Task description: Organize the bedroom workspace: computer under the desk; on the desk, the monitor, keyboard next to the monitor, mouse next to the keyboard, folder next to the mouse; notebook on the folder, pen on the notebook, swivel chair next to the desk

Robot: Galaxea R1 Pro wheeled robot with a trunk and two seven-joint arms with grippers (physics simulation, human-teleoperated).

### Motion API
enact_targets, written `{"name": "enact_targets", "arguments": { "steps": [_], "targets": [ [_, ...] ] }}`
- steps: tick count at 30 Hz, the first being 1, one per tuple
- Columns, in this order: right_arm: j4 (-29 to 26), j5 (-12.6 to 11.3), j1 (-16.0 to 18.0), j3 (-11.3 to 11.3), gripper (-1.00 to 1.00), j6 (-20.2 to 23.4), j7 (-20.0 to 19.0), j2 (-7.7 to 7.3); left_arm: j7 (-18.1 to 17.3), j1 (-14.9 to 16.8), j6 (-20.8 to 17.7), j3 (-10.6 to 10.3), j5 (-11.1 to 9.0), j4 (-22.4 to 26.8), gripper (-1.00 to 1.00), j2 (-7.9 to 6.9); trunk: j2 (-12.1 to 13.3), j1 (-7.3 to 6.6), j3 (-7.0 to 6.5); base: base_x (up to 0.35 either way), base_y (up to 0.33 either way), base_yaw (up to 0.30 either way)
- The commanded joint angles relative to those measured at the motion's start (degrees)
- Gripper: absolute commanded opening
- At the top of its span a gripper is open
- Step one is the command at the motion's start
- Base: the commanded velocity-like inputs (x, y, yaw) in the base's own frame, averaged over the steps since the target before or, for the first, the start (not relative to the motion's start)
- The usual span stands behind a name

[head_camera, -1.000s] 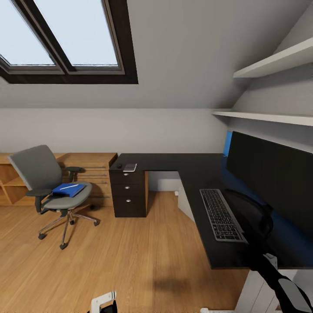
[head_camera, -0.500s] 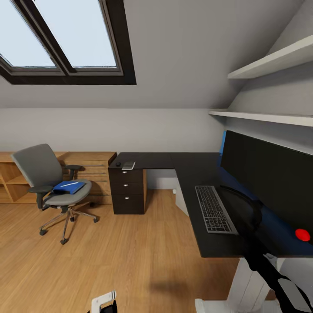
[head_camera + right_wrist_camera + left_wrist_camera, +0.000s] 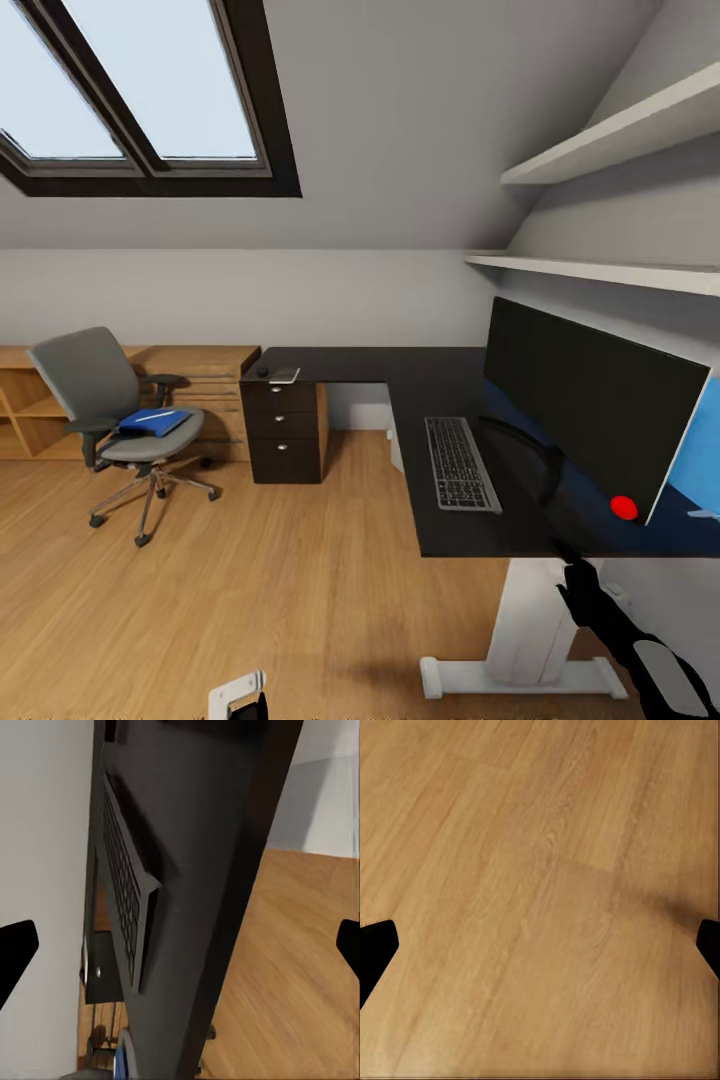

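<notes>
A large skylight (image 3: 140, 90) with a dark frame is set in the sloping ceiling, high above the light wooden cabinet (image 3: 205, 385) that stands against the back wall. Beside that cabinet, further from the room's corner, an open wooden shelf unit (image 3: 25, 415) runs along the same wall. The floor (image 3: 300, 600) in front of the cabinet is warm wood planking — the same boards lie under the left wrist camera (image 3: 540, 900). On the side wall well across from the cabinet, two pale shelves (image 3: 600, 270) hang one above the other, and below them is a bright blue panel (image 3: 700, 440) — possibly part of the wall.
</notes>
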State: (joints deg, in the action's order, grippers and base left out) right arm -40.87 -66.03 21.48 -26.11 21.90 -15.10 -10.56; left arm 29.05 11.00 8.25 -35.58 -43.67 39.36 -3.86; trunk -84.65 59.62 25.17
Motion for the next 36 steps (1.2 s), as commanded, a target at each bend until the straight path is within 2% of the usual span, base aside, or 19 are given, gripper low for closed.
{"name": "enact_targets", "arguments": {
  "steps": [1, 7, 11, 14, 19, 20, 21, 23, 24, 25, 26, 28, 29, 30, 32, 36],
  "targets": [
    [0.0, 0.7, 0.1, 0.0, 1.00, 0.4, -0.1, 0.15, 0.4, 0.1, 0.4, -0.5, -0.6, 0.0, 1.00, -0.07, 0.0, -0.01, 0.06, -0.070, -0.115, 0.000],
    [0.0, 3.7, 0.1, 2.3, 1.00, -1.1, -0.1, 1.35, 0.4, 0.1, 0.4, -0.5, -0.6, 0.0, 1.00, -0.09, 0.0, -0.01, 0.06, -0.034, -0.056, 0.000],
    [0.0, 6.0, 0.1, 5.3, 1.00, -5.5, -0.1, 3.18, 0.5, 0.1, 0.4, -0.5, -0.6, 0.0, 1.00, -0.14, 0.0, -0.01, 0.06, -0.009, -0.014, 0.000],
    [0.0, 7.7, 0.0, 9.1, 1.00, -12.3, -0.1, 5.03, 0.5, 0.1, 0.5, -0.4, -0.6, 0.0, 1.00, -0.17, 0.0, -0.01, 0.06, -0.003, -0.005, 0.000],
    [1.4, 8.7, -0.1, 14.6, 1.00, -21.2, -0.1, 7.23, 0.5, 0.1, 0.5, -0.4, -0.6, 0.0, 1.00, -0.18, 0.0, -0.01, 0.06, -0.001, -0.001, 0.000],
    [4.0, 9.8, -0.1, 16.1, 1.00, -24.1, -0.1, 7.74, 0.5, 0.1, 0.5, -0.4, -0.6, 0.0, 1.00, -0.18, 0.0, -0.01, 0.06, 0.000, 0.000, 0.000],
    [11.0, 14.9, -0.1, 18.2, 1.00, -30.6, -0.6, 8.17, 0.6, 0.1, 0.5, -0.4, -0.6, 0.0, 1.00, -0.22, 0.0, -0.01, 0.06, 0.000, 0.000, 0.000],
    [13.9, 17.1, -0.1, 18.6, 1.00, -33.1, -0.8, 8.27, 0.6, 0.1, 0.5, -0.4, -0.6, 0.0, 1.00, -0.24, 0.0, -0.01, 0.06, 0.000, 0.000, 0.000],
    [17.1, 19.3, -0.1, 18.8, 1.00, -35.6, -1.0, 8.34, 0.6, 0.1, 0.5, -0.3, -0.6, 0.0, 1.00, -0.25, 0.0, -0.01, 0.06, 0.000, 0.000, 0.000],
    [18.6, 20.4, -0.1, 18.9, 1.00, -36.8, -1.1, 8.36, 0.6, 0.1, 0.5, -0.3, -0.6, 0.0, 1.00, -0.25, 0.0, -0.01, 0.06, 0.000, 0.000, 0.000],
    [25.3, 25.0, -0.1, 19.3, 1.00, -42.6, -1.2, 8.67, 0.6, 0.1, 0.4, -0.3, -0.7, 0.0, 1.00, -0.27, 0.4, -0.23, -0.12, 0.000, 0.000, 0.000],
    [29.1, 28.1, -0.1, 19.4, 1.00, -45.9, -1.2, 9.26, 0.5, 0.1, 0.4, -0.3, -0.7, 0.0, 1.00, -0.27, 1.2, -0.67, -0.47, 0.000, 0.000, 0.000],
    [29.9, 28.8, -0.1, 19.5, 1.00, -46.4, -1.2, 9.37, 0.5, 0.1, 0.4, -0.3, -0.7, -0.1, 1.00, -0.27, 1.6, -0.89, -0.65, 0.000, 0.000, 0.000],
    [32.4, 31.6, -0.1, 19.4, 1.00, -48.0, -1.2, 9.66, 0.5, 0.1, 0.4, -0.3, -0.7, -0.1, 1.00, -0.27, 2.0, -1.11, -0.83, 0.000, 0.000, 0.000],
    [34.9, 33.9, -0.1, 19.4, 1.00, -48.8, -0.9, 9.81, 0.4, 0.1, 0.4, -0.3, -0.7, -0.2, 1.00, -0.27, 2.8, -1.55, -1.19, 0.000, 0.000, 0.000],
    [36.8, 34.6, -0.1, 19.4, 1.00, -49.0, -0.8, 9.73, 0.4, 0.1, 0.3, -0.3, -0.7, -0.3, 1.00, -0.27, 4.4, -2.43, -1.91, 0.000, 0.000, 0.000]
  ]
}}
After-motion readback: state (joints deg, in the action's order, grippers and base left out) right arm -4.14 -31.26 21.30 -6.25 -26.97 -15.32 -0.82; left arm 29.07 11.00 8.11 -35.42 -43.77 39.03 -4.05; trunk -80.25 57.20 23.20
